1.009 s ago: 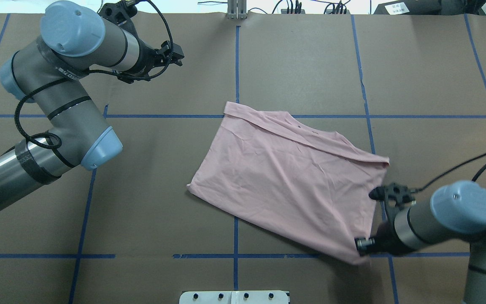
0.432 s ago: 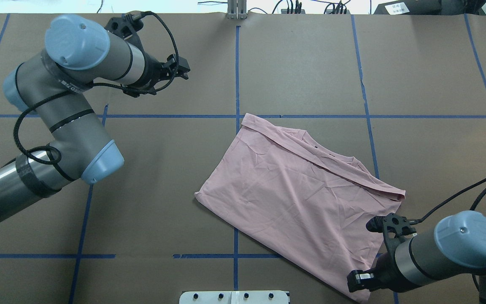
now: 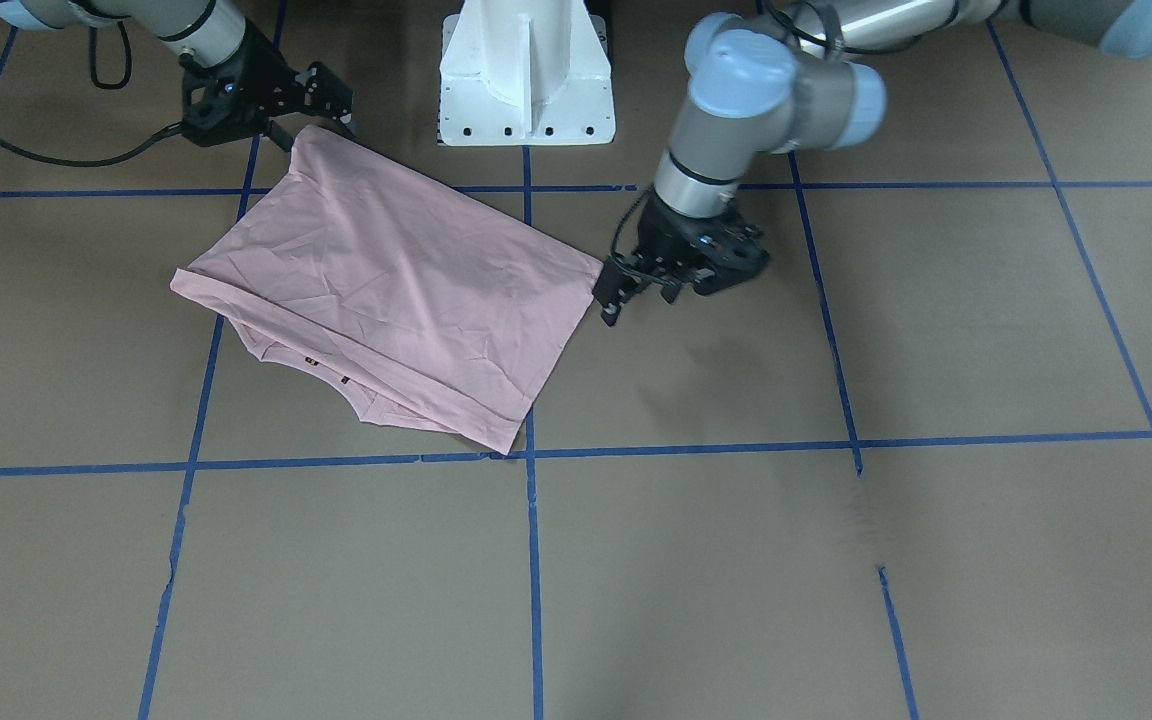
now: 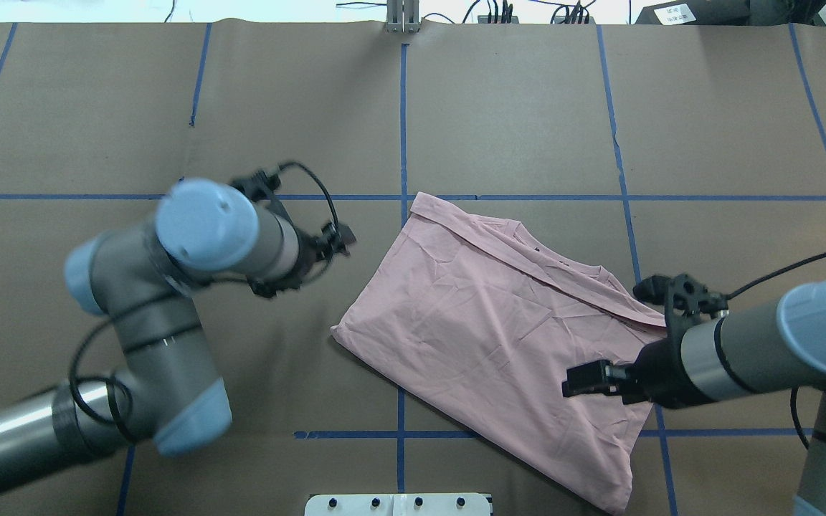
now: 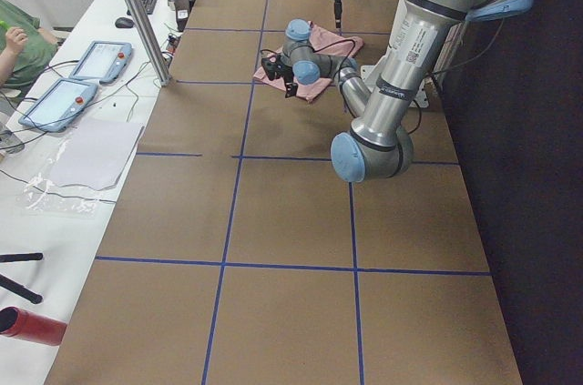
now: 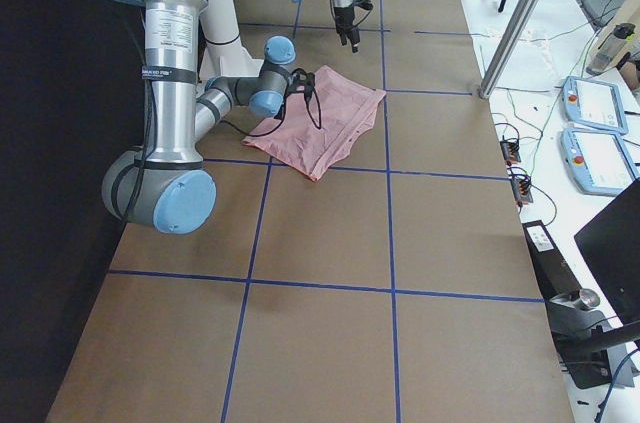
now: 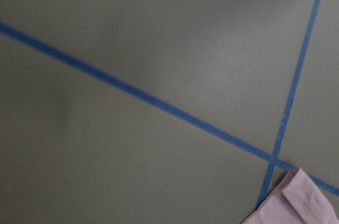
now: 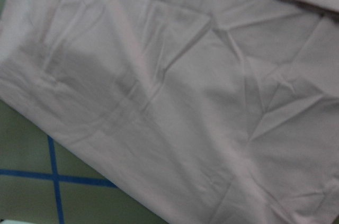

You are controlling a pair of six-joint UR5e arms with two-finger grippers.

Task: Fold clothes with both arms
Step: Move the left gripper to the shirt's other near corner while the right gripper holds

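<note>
Left gripper (image 4: 340, 239) sits low beside the pink T-shirt (image 4: 499, 330), fingers spread. Right gripper (image 4: 572, 381) hovers over it, also spread, gripping nothing.

Even bright light, soft shadows; left arm (image 4: 155, 344) motion-blurred overhead, wrist views dim and soft

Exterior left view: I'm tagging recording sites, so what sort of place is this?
Probably a robotics lab: a table gridded with blue tape, teach pendants on a side bench, two robot arms.
</note>
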